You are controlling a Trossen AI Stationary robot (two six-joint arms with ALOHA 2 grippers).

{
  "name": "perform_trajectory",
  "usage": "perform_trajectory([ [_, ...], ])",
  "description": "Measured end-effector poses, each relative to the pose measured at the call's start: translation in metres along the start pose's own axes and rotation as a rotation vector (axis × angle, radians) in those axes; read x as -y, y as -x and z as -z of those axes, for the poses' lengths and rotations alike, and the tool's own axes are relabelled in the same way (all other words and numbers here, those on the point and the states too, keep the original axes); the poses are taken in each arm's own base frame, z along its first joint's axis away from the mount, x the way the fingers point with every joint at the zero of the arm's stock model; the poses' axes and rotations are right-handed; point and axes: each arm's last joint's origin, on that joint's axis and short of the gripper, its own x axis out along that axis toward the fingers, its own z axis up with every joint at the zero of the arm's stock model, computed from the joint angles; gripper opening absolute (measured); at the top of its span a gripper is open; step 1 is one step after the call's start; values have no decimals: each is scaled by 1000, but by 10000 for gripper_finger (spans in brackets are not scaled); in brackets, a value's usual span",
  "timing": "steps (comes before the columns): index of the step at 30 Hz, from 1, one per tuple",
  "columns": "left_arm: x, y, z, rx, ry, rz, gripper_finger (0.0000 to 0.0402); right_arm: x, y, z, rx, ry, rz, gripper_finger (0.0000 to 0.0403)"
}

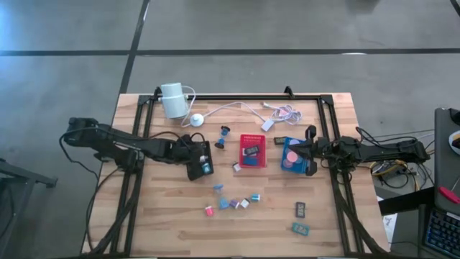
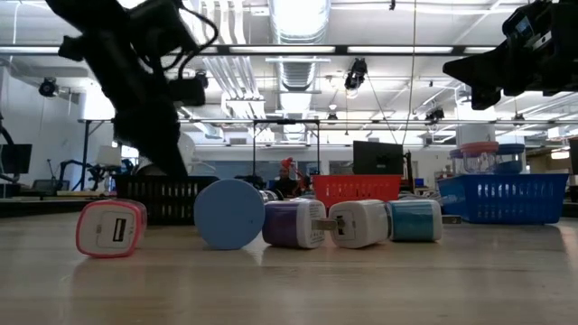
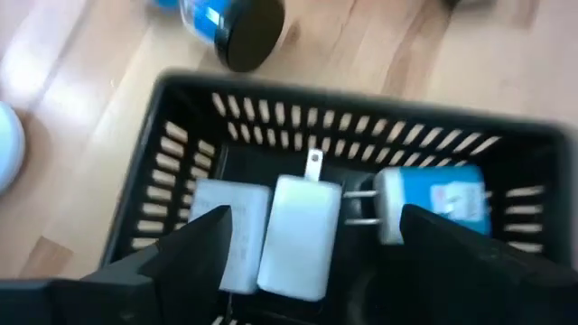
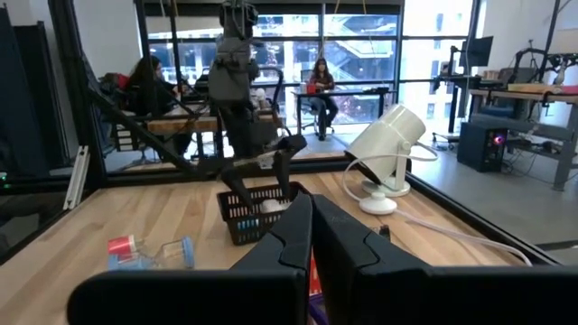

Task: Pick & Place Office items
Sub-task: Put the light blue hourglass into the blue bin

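1. Three small slotted plastic trays stand on the wooden bench [image 1: 165,216]: a black tray [image 1: 200,161], a red tray [image 1: 253,151] and a blue tray [image 1: 291,155].
2. In the left wrist view the black tray holds three plug-in blocks: two white blocks [image 3: 302,236] side by side and one blue block [image 3: 433,205] beside them.
3. The left gripper [image 3: 312,248] hangs over the black tray, its fingers [image 3: 194,248] spread wide, gripping nothing.
4. The red tray holds a dark flat piece [image 1: 251,152]; the blue tray holds a pink disc [image 1: 292,155].
5. A loose cluster lies near the bench's front: a pink block [image 2: 111,227], a blue disc [image 2: 228,214], a purple block [image 2: 293,223], a white block [image 2: 359,222] and a teal block [image 2: 414,219].
6. Two small dark clips [image 1: 300,209] lie apart towards the right; their detail is hard to make out.
7. The right gripper [image 1: 310,152] rests over the blue tray, fingers pressed together, empty.
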Motion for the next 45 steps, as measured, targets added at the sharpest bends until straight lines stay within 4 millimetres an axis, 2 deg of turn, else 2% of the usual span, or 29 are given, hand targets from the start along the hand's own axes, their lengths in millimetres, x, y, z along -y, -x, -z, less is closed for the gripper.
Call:
perform_trajectory([
  [5,0,27,-15,117,-42,72,316,0,0,0,1,-1,0,8],
  [8,-2,47,-22,261,-71,117,284,0,0,0,3,-1,1,8],
  [11,-6,62,-24,438,-71,151,220,0,0,0,2,-1,0,8],
  [14,-10,77,-24,557,-55,183,138,0,0,0,3,-2,1,8],
  [17,-15,88,-20,622,-56,192,52,0,0,0,2,-1,0,8],
  [19,-19,96,-16,660,-49,198,15,0,0,0,2,-1,0,8],
  [23,-27,111,-7,743,-63,199,13,0,0,0,2,-1,0,8],
  [26,-31,114,3,838,-56,206,5,0,0,0,2,-2,0,8],
  [33,-36,96,32,993,-25,221,4,0,0,0,2,-4,6,8],
  [38,-39,83,51,1041,-12,219,3,1,0,0,3,-2,25,8],
  [42,-41,78,63,1044,-32,232,2,1,0,0,3,-1,25,8],
  [45,-43,82,68,1078,-32,239,3,1,0,0,3,-1,25,8],
])
